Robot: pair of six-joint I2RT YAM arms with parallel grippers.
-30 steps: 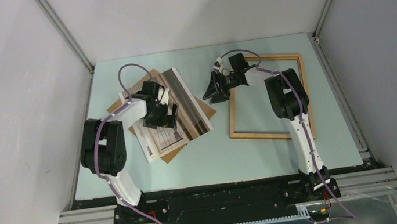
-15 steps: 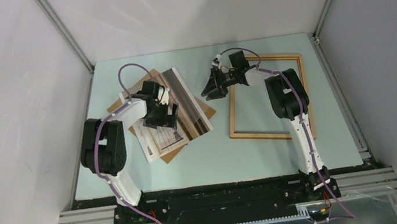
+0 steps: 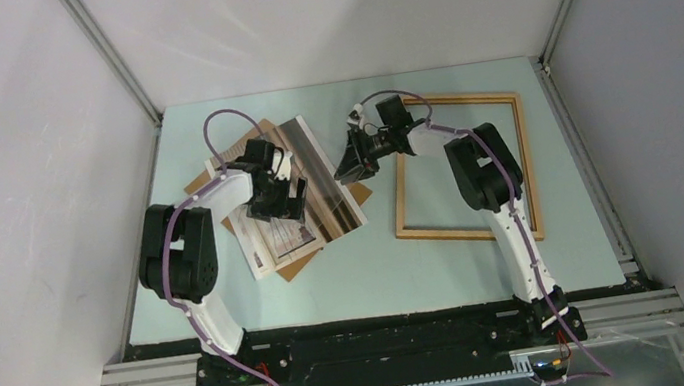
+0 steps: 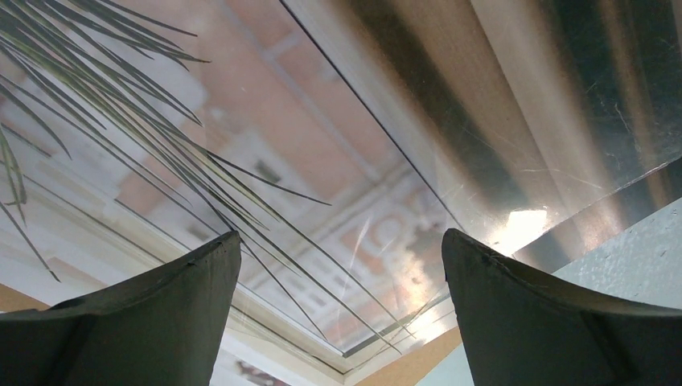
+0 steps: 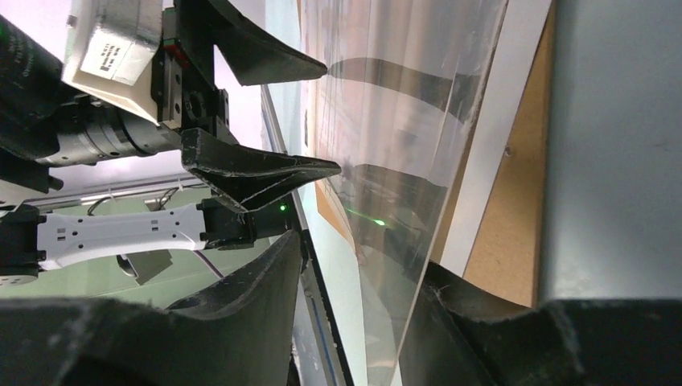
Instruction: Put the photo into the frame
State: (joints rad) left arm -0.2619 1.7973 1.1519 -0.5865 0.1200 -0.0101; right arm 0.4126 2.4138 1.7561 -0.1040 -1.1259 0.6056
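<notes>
Pale green table (image 3: pixel 369 270) between grey walls fills the top view. The photo (image 3: pixel 315 172) lies face up on a brown backing board (image 3: pixel 293 268) directly beneath the left claw (image 3: pixel 284 201). The frame (image 3: pixel 403 194) lies flat just to the right of the right claw (image 3: pixel 351 166), with only table showing inside it. We judge the task barely begun: the print is not yet off its stack, and the carry across and the seating in the frame are all left to do. From the left wrist, the left claw (image 4: pixel 339 241) stands wide apart with nothing between its fingers, and the photo's grass blades and striped curtains sit close below it. From the right wrist, the right claw (image 5: pixel 362 265) straddles a thin glossy edge at the stack's side, one finger on each side of it. We cannot tell whether it is clamped on that edge, nor whether the edge is the print itself or a clear sheet over it. Beyond its tips we see the left claw spread above the same surface.
</notes>
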